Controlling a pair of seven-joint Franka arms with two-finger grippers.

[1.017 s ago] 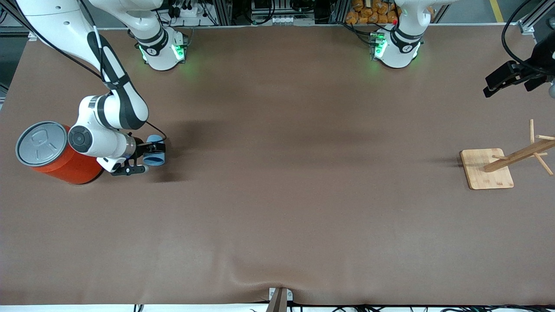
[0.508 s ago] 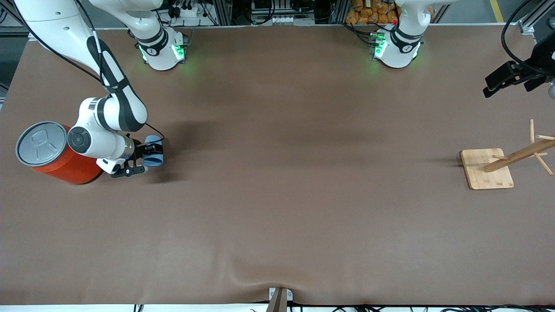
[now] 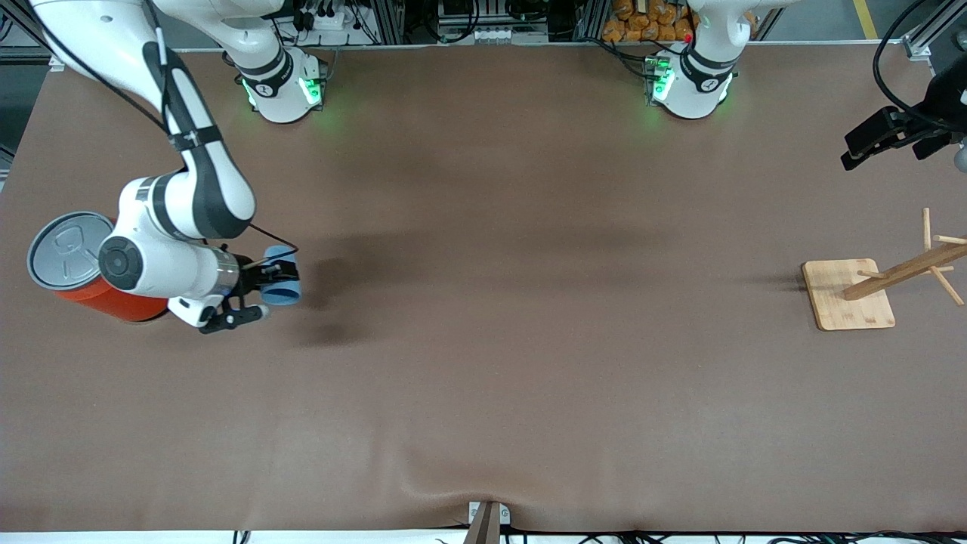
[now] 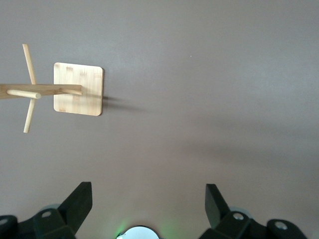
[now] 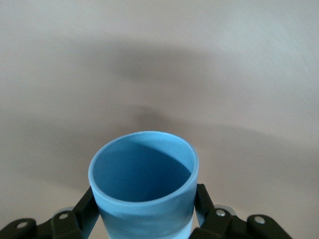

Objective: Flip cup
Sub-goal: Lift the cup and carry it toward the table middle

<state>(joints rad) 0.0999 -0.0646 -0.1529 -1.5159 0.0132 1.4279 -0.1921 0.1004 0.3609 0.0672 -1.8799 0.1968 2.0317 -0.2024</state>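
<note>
The small light-blue cup point(image 3: 285, 292) hangs a little above the table beside the orange can, casting a separate shadow on the cloth. My right gripper point(image 3: 273, 276) is shut on the cup, one black finger on each side of its wall. In the right wrist view the cup point(image 5: 143, 199) fills the space between the right gripper's point(image 5: 144, 205) fingers, and its darker blue inside faces the camera. My left gripper point(image 3: 880, 140) waits open in the air at the left arm's end of the table. Nothing lies between the left gripper's point(image 4: 147, 194) fingers.
A big orange can with a grey lid point(image 3: 72, 253) stands at the right arm's end, close to my right wrist. A wooden peg rack on a square base point(image 3: 846, 295) stands at the left arm's end; the rack point(image 4: 78, 89) also shows in the left wrist view.
My right gripper has shut on the cup and raised it off the table, shifting slightly toward the front camera. The left arm has not moved.
</note>
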